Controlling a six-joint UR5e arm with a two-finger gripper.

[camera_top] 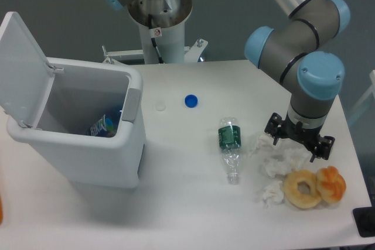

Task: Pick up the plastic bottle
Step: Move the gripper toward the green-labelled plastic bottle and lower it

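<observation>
The plastic bottle (pixel 229 147) lies on its side near the middle of the white table. It is clear with a dark green label band, and its capless neck points toward the front edge. My gripper (pixel 299 139) hangs from the arm to the right of the bottle, over white tissue wads, apart from the bottle. Its black body and fingers show from above. Its fingers are spread below the wrist, so I can tell it is open.
A white bin (pixel 126 144) with its lid up stands at the left, with a wrapper inside. A blue round cap (pixel 191 101) and a small pale disc (pixel 160 106) lie behind the bottle. Tissue wads (pixel 280 163) and two doughnuts (pixel 302 189) lie at the right front.
</observation>
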